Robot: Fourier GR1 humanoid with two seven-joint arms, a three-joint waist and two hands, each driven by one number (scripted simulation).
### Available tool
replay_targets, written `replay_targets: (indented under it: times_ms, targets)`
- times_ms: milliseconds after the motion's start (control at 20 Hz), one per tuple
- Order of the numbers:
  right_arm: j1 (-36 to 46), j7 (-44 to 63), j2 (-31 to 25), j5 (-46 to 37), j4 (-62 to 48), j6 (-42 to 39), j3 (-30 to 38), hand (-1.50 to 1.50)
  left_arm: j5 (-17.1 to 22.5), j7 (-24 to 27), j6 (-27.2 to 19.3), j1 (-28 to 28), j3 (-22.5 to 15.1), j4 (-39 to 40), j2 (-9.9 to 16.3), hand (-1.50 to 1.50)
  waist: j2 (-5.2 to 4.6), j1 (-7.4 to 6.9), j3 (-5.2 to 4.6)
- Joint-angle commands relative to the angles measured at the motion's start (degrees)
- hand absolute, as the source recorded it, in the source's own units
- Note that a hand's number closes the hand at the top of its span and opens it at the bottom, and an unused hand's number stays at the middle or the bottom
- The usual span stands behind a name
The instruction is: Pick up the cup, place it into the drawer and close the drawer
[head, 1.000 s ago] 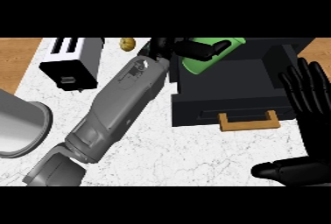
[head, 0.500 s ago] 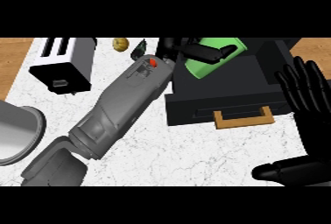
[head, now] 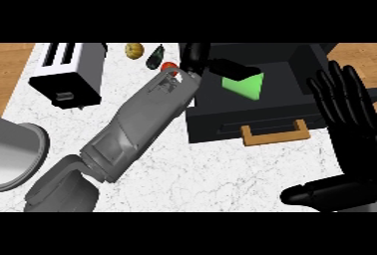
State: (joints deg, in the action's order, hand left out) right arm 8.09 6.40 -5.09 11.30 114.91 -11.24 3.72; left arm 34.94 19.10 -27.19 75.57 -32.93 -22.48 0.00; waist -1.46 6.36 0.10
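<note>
The left hand (head: 197,56) now sits farther left over the open drawer (head: 221,107), and less of the green cup (head: 247,85) (earlier largely visible under its fingers) shows inside.

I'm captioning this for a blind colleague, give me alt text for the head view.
The robot's left hand is just above a green cup in the open black drawer with its tan handle. The right hand rests open at the right edge, fingers up. A toaster stands at the counter's far left.
</note>
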Motion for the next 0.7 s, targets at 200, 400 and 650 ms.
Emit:
replay_targets:
  times_ms: [200, 400, 650]
  targets:
    - [0.55, 1.66, -0.47, 4.8, -0.46, -1.36, 1.44, -1.5, 6.88, 6.01, 1.42, -0.85, 1.23, -3.66, 0.0, -1.5, 0.12, -0.85, -0.03]
    - [-1.08, 4.51, 0.12, 7.01, 3.32, -0.69, 0.88, -1.5, 9.58, 8.38, 3.3, 2.2, 5.21, -3.61, 0.0, -1.5, 0.65, -2.47, -0.08]
    - [-4.1, 2.51, -3.96, 9.38, 4.54, -5.34, 4.6, 1.5, 10.76, 6.99, 3.79, -3.84, 5.86, -10.96, 0.01, -1.5, 1.57, -5.36, -0.08]
